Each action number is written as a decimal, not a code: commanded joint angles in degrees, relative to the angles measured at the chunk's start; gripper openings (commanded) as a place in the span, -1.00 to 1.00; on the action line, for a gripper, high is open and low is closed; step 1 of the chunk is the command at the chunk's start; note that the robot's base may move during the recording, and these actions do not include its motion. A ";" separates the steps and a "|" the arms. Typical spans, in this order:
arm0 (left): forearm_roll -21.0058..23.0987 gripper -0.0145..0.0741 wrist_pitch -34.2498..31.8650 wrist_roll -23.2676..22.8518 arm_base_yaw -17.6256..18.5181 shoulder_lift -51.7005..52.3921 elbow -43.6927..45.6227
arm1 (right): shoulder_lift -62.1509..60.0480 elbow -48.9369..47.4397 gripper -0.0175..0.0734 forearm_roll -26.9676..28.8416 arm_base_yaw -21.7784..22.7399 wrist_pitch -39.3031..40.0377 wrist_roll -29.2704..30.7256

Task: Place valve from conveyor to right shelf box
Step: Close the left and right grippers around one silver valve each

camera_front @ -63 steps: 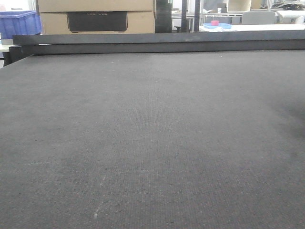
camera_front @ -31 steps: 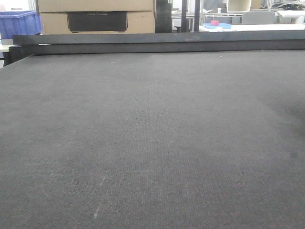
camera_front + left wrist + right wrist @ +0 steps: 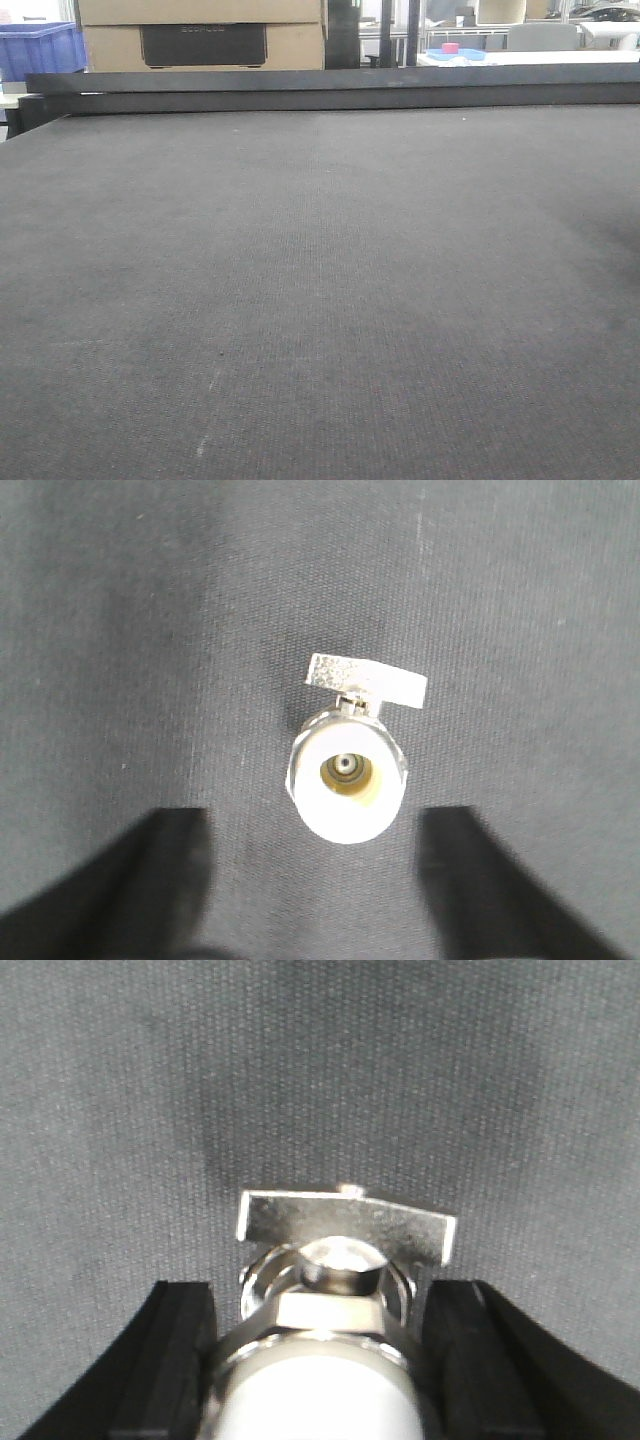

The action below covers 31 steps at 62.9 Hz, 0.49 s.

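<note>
The right gripper (image 3: 320, 1295) is clamped on the valve (image 3: 345, 1235), with its black fingers (image 3: 170, 1360) tight against the pale body, which the frame edge cuts off, and the handle crosswise above the belt (image 3: 320, 1060). The left gripper (image 3: 312, 815) stands spread, its fingers only blurred dark shapes. A valve (image 3: 347, 780) lies end-on on the belt between their tips, untouched; whether it is the same valve cannot be told.

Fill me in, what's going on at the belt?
A metal valve sits between the right hand's black fingers, conveyor behind it; whether they clamp it is unclear. The open left hand faces a valve lying on the belt, untouched; possibly the same one. The front view shows neither.
</note>
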<state>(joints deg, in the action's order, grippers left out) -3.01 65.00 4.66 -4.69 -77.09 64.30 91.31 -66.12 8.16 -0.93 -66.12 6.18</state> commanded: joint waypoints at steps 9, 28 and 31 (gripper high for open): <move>3.95 0.26 -2.40 3.05 -0.23 -3.91 0.44 | 0.02 -0.22 -0.97 1.04 0.22 1.42 0.30; 3.95 0.25 -1.43 3.52 -0.23 -10.22 0.44 | 0.02 -0.22 -0.97 1.04 0.22 1.72 0.30; 3.95 0.25 -1.45 3.98 -0.23 -10.82 0.44 | 0.02 -0.22 -0.97 1.04 0.22 1.85 0.30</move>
<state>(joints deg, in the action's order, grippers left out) 0.42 63.29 7.93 -4.69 -86.97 64.30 91.31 -66.12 8.52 -0.93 -65.27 6.18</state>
